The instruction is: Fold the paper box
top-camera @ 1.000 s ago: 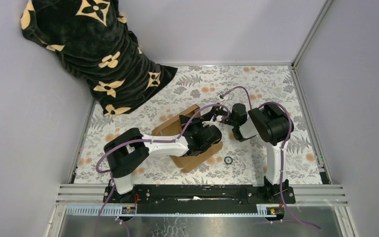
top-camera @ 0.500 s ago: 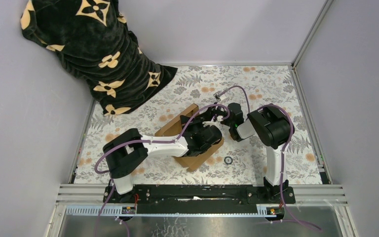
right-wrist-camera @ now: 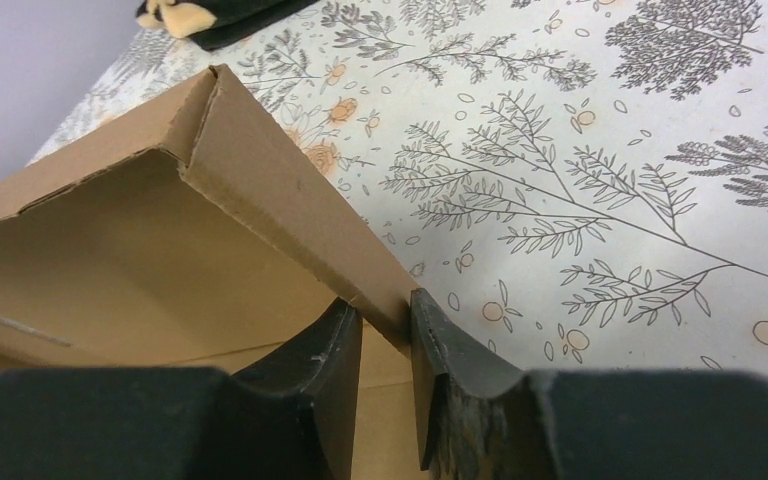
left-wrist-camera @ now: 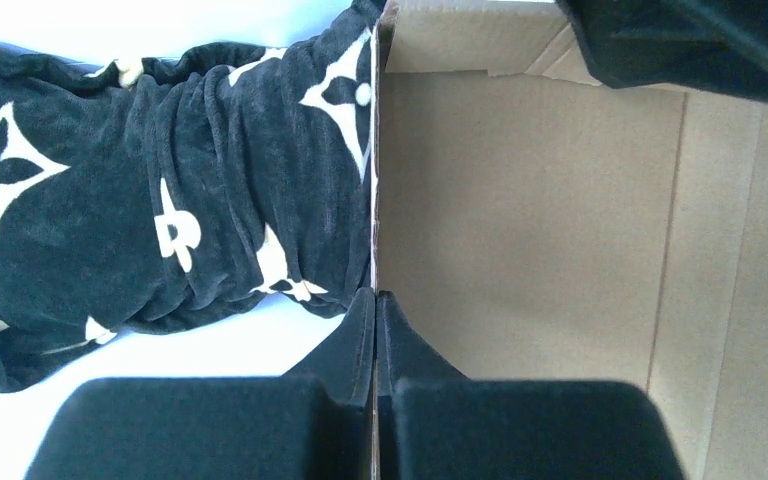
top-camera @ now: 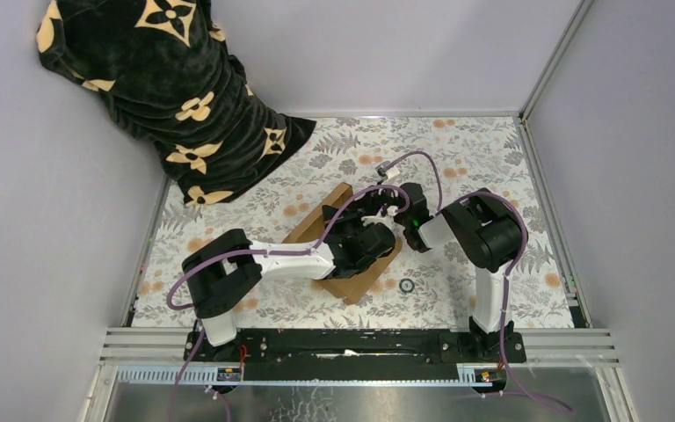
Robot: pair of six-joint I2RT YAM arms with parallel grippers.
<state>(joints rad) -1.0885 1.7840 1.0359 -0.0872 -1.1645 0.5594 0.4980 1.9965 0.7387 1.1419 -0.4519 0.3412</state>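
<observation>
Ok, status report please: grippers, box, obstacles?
Left gripper shut on paper box wall. Right gripper shut on another wall. Small ring nearby, apart.

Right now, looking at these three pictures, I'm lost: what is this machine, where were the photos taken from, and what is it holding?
These are two robot arms bolted at the edge of a flowered table. One picture looks down from above; the other two come from cameras on each wrist. On the table are a brown paper box, a small black ring and a black patterned cloth. The left gripper and right gripper each pinch a raised wall of the box.
</observation>
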